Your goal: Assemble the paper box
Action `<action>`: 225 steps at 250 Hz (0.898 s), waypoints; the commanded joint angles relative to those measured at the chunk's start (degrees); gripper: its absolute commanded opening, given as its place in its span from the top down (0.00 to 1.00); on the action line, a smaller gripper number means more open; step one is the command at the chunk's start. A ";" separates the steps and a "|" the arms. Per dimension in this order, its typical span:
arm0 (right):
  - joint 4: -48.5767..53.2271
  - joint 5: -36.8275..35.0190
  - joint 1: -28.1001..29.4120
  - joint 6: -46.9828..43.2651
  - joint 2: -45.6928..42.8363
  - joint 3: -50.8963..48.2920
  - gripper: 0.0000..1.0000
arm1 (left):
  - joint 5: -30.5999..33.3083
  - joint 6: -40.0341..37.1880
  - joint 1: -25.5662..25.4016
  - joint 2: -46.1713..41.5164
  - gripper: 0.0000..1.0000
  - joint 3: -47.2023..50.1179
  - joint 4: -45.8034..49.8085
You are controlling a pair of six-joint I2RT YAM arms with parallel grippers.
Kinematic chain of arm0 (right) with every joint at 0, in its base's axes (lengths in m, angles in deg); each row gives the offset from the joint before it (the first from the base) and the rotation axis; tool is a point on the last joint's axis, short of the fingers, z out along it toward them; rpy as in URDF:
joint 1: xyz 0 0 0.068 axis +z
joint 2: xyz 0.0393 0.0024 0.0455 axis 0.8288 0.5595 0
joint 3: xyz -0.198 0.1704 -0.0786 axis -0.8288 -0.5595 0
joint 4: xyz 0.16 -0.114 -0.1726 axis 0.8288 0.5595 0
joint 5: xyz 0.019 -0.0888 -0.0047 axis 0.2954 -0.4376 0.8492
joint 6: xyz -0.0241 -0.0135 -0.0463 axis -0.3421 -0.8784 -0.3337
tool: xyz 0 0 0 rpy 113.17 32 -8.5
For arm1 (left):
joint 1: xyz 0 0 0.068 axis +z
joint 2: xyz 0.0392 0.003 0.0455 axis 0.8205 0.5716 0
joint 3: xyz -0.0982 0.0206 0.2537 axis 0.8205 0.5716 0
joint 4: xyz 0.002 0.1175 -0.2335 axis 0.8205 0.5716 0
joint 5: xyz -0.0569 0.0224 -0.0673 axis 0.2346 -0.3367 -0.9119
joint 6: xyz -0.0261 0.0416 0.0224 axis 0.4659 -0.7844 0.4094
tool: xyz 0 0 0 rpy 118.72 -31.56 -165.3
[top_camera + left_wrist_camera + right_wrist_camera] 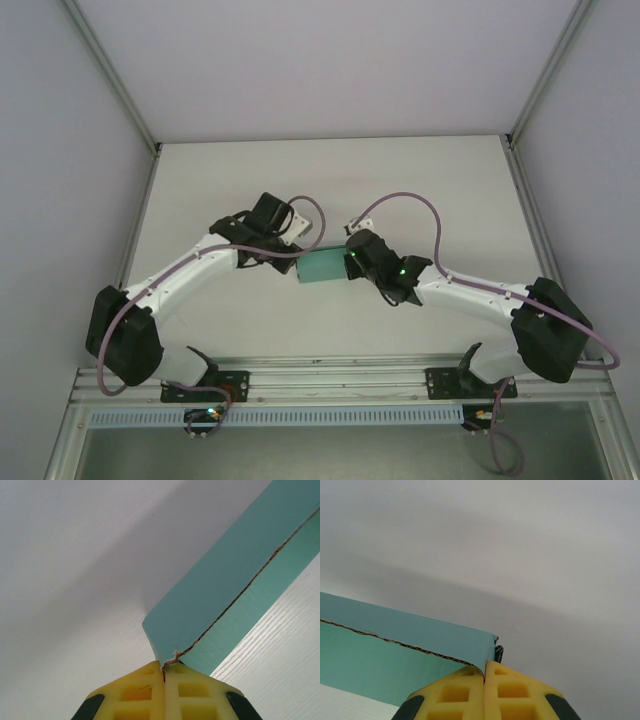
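Note:
The teal-green paper box (322, 265) hangs between the two arms near the middle of the table, held at both ends. My left gripper (286, 262) is shut on its left end; in the left wrist view the yellow fingers (145, 692) pinch a corner of the card (220, 595) at its torn corrugated edge. My right gripper (352, 262) is shut on the right end; in the right wrist view the yellow fingers (507, 692) clamp a wall of the box (410, 640) by its corner.
The white table (330, 180) stretches behind the box, walled by grey panels on three sides. Purple cables (420, 205) loop over both arms. A metal rail (330, 375) with the arm bases runs along the near edge.

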 commanded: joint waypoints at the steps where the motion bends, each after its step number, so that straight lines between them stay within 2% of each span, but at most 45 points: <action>1: 8.87 -1.34 2.00 4.44 1.93 -0.60 1.00 | -0.92 10.92 -0.72 -0.25 1.00 1.35 -2.20; 14: 9.23 -2.85 2.92 5.42 2.31 -0.51 1.00 | -2.93 14.77 -0.61 0.12 1.00 1.52 -2.75; 43: 10.88 -5.64 4.71 7.28 3.24 0.23 1.00 | -2.92 22.11 -0.41 0.06 1.00 1.04 -2.78; 75: 11.84 -6.78 5.80 8.04 3.75 0.48 1.00 | -3.07 26.08 -0.18 -1.50 1.00 -0.10 -1.39; 114: 12.04 -7.28 6.57 9.01 3.93 0.15 1.00 | -6.53 28.88 1.69 -3.09 1.00 0.10 -0.80; 168: 11.47 -7.38 7.18 9.89 3.95 -0.60 1.00 | -8.02 30.76 3.10 -1.79 1.00 0.03 -0.12; 225: 12.76 -9.75 8.69 10.23 4.99 -0.84 1.00 | -13.75 32.08 5.43 -2.94 1.00 0.91 -1.85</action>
